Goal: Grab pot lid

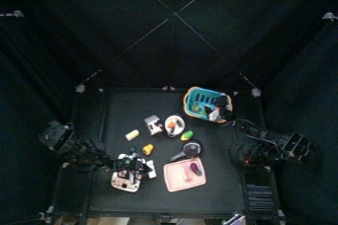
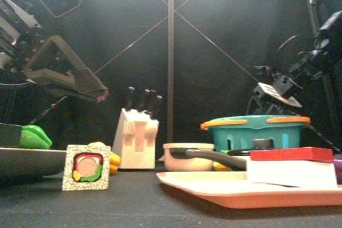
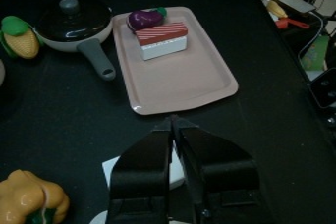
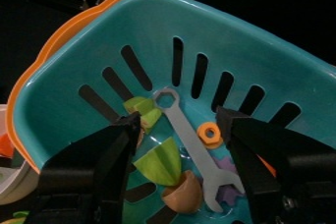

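Pot lid [image 3: 69,12] sits well beyond the left tool [image 3: 176,140].

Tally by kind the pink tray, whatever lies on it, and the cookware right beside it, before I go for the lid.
Pink tray: 1
Cake slice: 1
Purple fruit: 1
Pot: 1
Pot lid: 1
Total: 5
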